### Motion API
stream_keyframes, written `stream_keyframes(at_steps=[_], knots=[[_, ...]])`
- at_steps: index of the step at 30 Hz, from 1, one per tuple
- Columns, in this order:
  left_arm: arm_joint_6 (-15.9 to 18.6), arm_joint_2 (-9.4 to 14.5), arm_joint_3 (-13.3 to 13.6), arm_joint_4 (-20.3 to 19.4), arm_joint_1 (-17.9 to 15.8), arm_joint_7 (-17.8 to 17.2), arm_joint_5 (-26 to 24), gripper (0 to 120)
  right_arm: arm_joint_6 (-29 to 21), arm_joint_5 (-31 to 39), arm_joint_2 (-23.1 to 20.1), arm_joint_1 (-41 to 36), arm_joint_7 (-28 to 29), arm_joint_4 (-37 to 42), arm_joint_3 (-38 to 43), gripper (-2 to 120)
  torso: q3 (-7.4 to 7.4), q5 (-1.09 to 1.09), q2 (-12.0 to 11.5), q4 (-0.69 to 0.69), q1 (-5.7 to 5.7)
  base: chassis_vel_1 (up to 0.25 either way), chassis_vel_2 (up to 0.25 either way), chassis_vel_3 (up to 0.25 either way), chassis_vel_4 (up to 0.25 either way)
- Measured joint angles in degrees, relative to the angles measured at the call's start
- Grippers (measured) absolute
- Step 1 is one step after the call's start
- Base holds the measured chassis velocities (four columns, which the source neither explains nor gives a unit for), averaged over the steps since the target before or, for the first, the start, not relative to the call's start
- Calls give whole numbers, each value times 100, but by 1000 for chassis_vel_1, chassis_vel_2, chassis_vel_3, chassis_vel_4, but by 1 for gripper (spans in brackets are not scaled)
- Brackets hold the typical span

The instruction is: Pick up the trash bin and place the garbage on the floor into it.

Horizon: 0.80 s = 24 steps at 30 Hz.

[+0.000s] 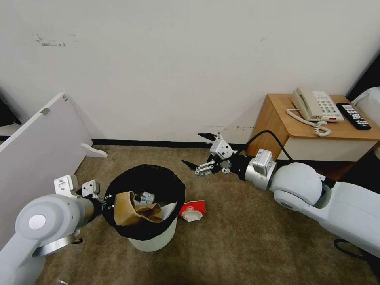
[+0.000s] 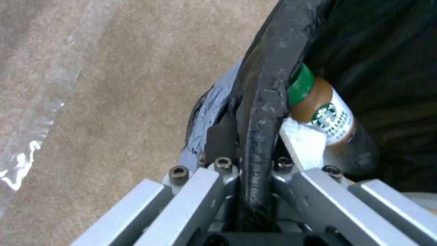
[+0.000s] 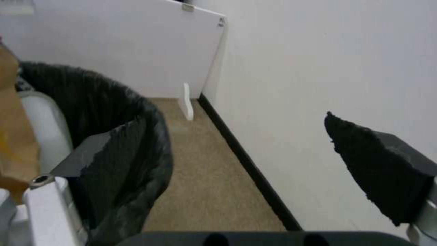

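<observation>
Head view: trash bin (image 1: 152,233) sits on the carpet (image 1: 245,245) at about 7 o'clock from frame centre, black bag (image 1: 158,178) folded over its rim. Inside: brown paper bag (image 1: 128,208), white tissue (image 1: 168,209), a small bottle (image 1: 146,197). Red-and-white crushed cup (image 1: 192,209) lies on the carpet touching the bin's side at 3 o'clock. Left gripper (image 1: 106,206) at the bin's 9 o'clock rim. Right gripper (image 1: 202,152) hangs in the air at the bin's 1 o'clock, fingers spread wide, holding nothing. Wooden side table (image 1: 316,136) at 2 o'clock carries a phone (image 1: 316,106) and remote (image 1: 353,115). White board (image 1: 39,146) leans at 9 o'clock.

Left wrist view: left gripper (image 2: 255,160) pinches the bag-covered rim (image 2: 264,85), one finger outside, one inside. Bottle (image 2: 330,119) with green cap and brown drink lies against the inside wall, label readable here, white scrap (image 2: 305,143) beside it.

Right wrist view: spread black pads (image 3: 378,164) with open air between; bin's bag (image 3: 118,130) near one finger, paper bag (image 3: 13,136) at the edge, baseboard (image 3: 245,160) along the wall.
</observation>
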Motion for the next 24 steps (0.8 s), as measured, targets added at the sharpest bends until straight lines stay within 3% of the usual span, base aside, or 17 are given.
stream_keyframes(at_steps=[9,15,18,20,24], knots=[[-83,139,-32,-55,-336,-103,-215,1,3,-44,64,-24,-25,-84,-35,100,0,0,0,0,0,0,0,0,0],[-57,217,-153,-85,-356,109,-186,1,11,-97,80,-96,-29,-142,-47,100,0,0,0,0,0,0,0,0,0],[-8,210,-191,-96,-294,217,-1,1,12,-110,86,-143,-21,-181,-50,100,0,0,0,0,0,0,0,0,0],[129,167,-269,-93,-63,480,622,1,1,-88,90,-281,131,-250,-53,100,0,0,0,1,0,0,0,0,0],[193,87,-299,-59,66,690,1071,1,-15,-14,117,-410,336,-289,-53,100,0,0,0,1,0,0,0,0,0]])
